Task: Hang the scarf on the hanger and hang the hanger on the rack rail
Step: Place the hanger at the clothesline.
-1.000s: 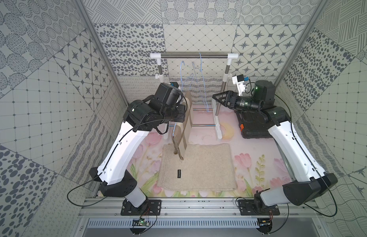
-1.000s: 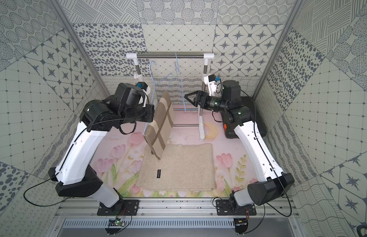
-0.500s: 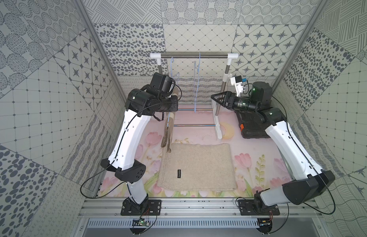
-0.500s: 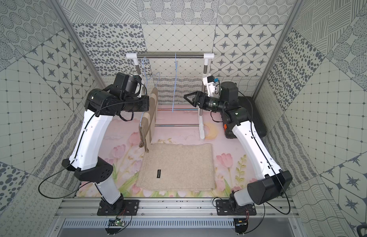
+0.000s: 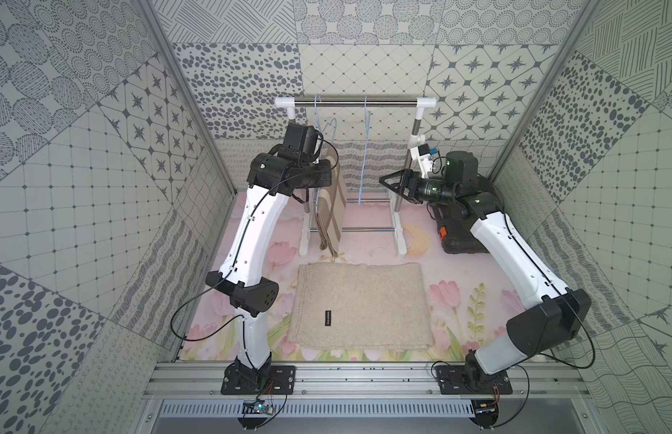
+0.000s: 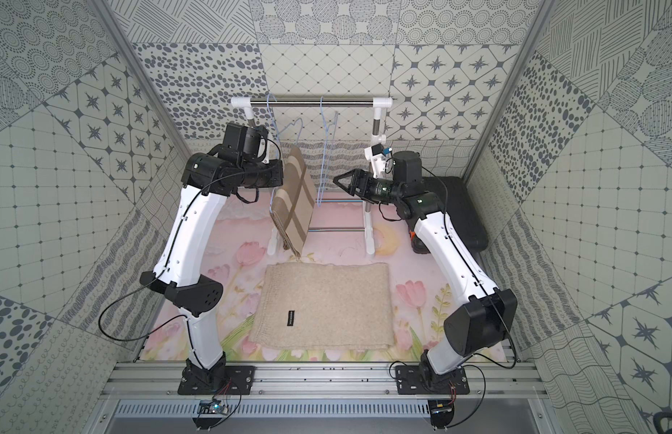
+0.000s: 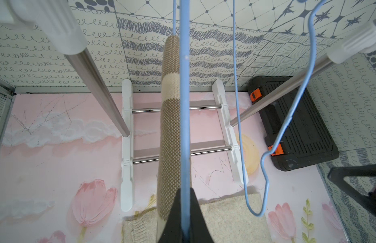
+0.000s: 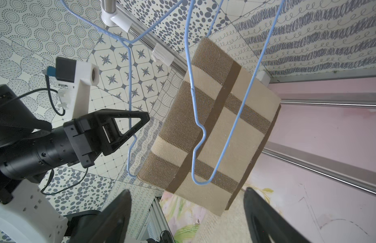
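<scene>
Left pincer [image 7: 184, 193]: closed, pinching the blue wire of the hanger [image 7: 185, 105] right beside the scarf's fold.
Scarf [image 6: 295, 199]: brown-and-cream striped, folded, hanging draped over that hanger at the left arm's end of the rack [image 5: 355, 102].
Right pincer [image 5: 384, 180]: standing wide open, gripping nothing, near a second hanger [image 8: 192, 89].
Beige knit cloth [image 5: 358, 304]: lying flat on the tabletop [image 5: 458, 270] before the rack.
</scene>
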Robot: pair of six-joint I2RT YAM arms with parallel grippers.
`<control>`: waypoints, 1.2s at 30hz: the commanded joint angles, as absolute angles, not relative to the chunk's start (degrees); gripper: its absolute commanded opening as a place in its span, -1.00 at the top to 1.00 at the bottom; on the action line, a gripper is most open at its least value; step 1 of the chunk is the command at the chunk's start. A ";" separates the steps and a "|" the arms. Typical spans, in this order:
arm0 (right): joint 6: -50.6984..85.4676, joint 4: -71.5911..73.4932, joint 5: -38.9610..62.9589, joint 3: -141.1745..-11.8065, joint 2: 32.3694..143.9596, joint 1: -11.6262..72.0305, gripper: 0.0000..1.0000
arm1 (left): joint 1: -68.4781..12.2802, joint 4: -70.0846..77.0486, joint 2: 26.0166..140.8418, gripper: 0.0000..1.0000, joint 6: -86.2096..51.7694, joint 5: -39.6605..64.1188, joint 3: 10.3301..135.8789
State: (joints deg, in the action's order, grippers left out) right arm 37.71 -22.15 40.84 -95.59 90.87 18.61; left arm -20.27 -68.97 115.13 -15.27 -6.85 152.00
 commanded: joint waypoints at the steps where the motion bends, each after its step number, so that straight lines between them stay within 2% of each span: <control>1: 37.23 -18.52 41.69 -97.77 91.70 18.44 -0.70 | -19.69 -59.67 117.69 1.00 -13.97 -3.82 152.84; 8: 37.33 -18.31 41.77 -98.01 92.38 18.43 -0.69 | -19.70 -60.14 118.49 1.00 -14.17 -3.57 152.31; 12: 37.19 -17.98 42.29 -97.94 92.47 18.45 -0.52 | -19.57 -58.59 116.62 1.00 -13.03 -4.26 148.62; 17: 37.73 -17.81 42.01 -98.07 92.53 18.46 -0.56 | -18.99 -61.12 120.47 1.00 -14.03 -2.61 155.40; 20: 37.87 -17.82 42.02 -97.66 92.07 18.45 -0.62 | -18.98 -62.37 119.58 0.99 -14.87 -3.08 152.73; 21: 37.88 -17.79 42.01 -97.45 91.93 18.46 -0.63 | -19.07 -61.26 117.79 0.64 -15.03 -2.89 149.85; 22: 37.81 -17.76 42.01 -97.20 91.75 18.46 -0.65 | -19.26 -59.72 115.82 0.21 -15.23 -2.96 146.43; 24: 37.80 -17.76 42.08 -96.72 91.32 18.46 -0.69 | -19.84 -54.59 110.67 -0.17 -15.25 -3.15 138.55; 26: 37.63 -17.81 41.92 -96.46 90.71 18.44 -0.71 | -20.23 -52.31 106.98 -0.40 -15.48 -2.43 135.44; 32: 37.59 -17.92 42.20 -94.62 87.96 17.05 -0.72 | -25.32 -46.52 96.52 -0.43 -10.91 0.26 128.30; 36: 37.55 -17.87 42.93 -92.78 86.24 16.04 -0.72 | -30.38 -36.33 91.12 -0.40 -5.65 1.59 120.03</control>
State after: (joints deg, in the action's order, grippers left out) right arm 38.00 -20.23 41.98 -94.15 88.73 16.60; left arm -26.55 -50.96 96.42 -12.67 -2.04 126.96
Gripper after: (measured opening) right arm 0.858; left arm 0.705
